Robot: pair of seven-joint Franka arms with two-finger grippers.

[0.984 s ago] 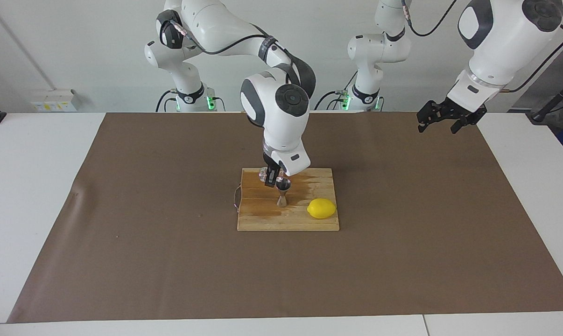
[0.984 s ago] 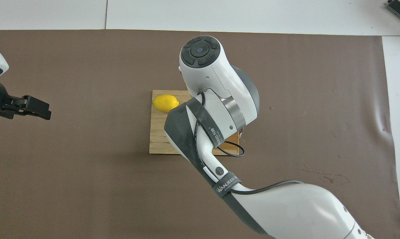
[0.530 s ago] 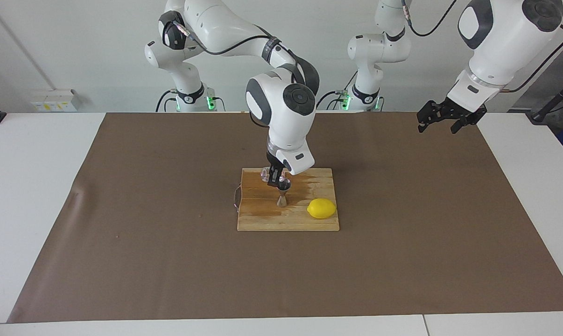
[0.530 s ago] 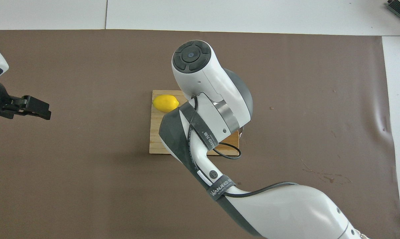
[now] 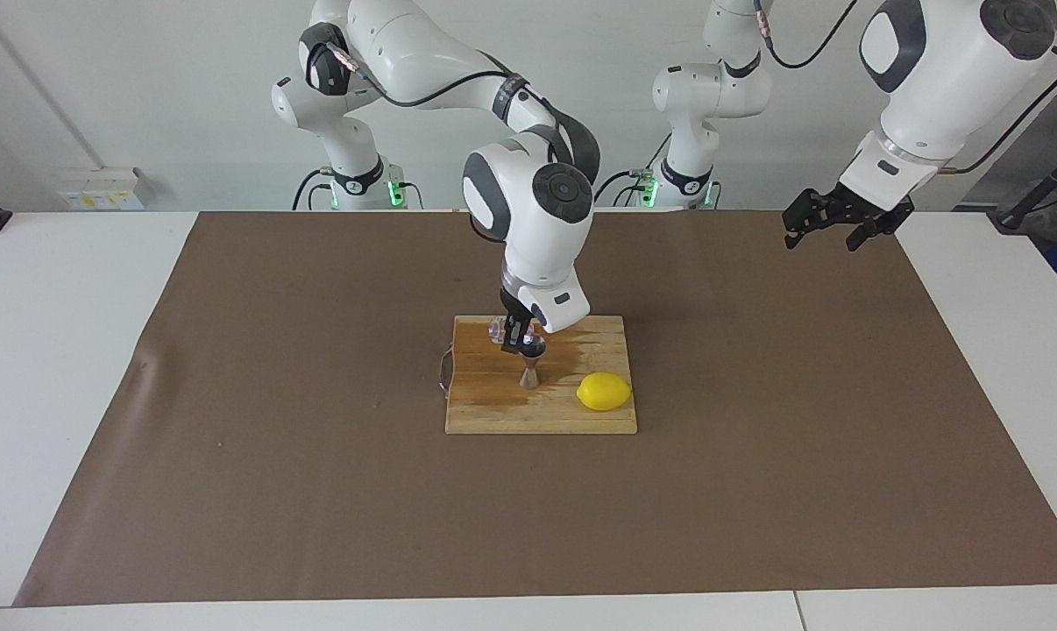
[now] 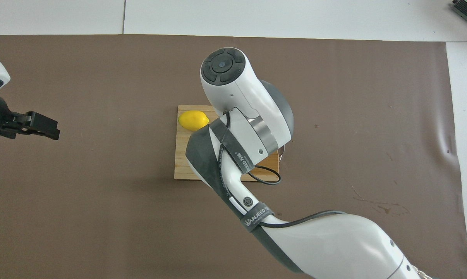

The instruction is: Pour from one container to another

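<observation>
Glass cup (image 5: pixel 499 329) is sitting clamped in the right gripper (image 5: pixel 515 337), tilting right above the steel jigger (image 5: pixel 530 365) that's standing on the cutting board (image 5: pixel 493 412) beside a lemon (image 5: pixel 604 391). Left gripper (image 5: pixel 835 223) is waiting wide open, holding nothing, over the mat (image 5: pixel 318 491).

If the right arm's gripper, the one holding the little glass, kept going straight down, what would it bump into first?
Probably the steel jigger: the right gripper, shut on the glass cup, points down just above its rim, though depth is unclear.
</observation>
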